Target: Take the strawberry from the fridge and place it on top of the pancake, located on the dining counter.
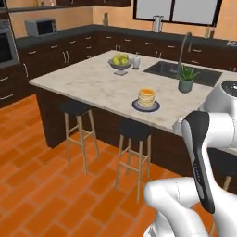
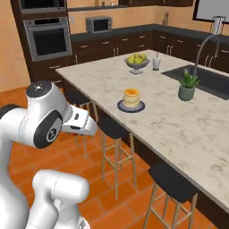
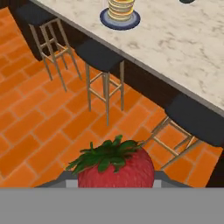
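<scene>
I'm in a home kitchen: pale marbled stone island counter (image 1: 92, 81), steel microwave (image 2: 99, 24), built-in wall oven (image 2: 47, 41).

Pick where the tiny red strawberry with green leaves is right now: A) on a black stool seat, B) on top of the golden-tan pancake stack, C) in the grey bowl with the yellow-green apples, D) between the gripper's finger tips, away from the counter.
D: the hand view shows the strawberry at the gripper, above orange floor, while the pancake stack carries no berry.

strawberry (image 3: 116, 168) lower half cut off, pincer tips hidden behind it
</scene>
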Available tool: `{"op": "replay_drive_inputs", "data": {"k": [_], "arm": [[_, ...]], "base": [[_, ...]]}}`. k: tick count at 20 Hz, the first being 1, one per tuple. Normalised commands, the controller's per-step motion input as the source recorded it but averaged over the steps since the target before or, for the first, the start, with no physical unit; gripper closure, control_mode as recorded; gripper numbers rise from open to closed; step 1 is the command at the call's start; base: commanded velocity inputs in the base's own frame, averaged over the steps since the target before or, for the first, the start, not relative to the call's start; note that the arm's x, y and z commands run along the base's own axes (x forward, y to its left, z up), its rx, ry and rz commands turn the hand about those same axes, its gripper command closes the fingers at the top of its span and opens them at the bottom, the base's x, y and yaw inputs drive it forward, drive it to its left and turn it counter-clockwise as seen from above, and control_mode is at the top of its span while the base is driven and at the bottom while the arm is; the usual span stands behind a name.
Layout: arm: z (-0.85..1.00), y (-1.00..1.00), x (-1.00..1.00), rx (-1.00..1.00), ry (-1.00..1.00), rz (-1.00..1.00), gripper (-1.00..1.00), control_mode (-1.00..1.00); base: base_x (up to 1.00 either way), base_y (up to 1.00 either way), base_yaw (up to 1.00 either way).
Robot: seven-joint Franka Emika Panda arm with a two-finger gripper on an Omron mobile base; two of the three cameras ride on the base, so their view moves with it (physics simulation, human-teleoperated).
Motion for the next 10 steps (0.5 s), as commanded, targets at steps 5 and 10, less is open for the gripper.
{"op": "replay_drive_inputs", "data": {"k": [5,10], "arm": [[0.0,0.0,0.0,0.0,0.0,0.0,1.0,1.0],[0.0,0.0,0.0,0.0,0.0,0.0,1.0,1.0]], "base": [[0.67,0.65,-0.75],[0.63,0.68,-0.76]]}}
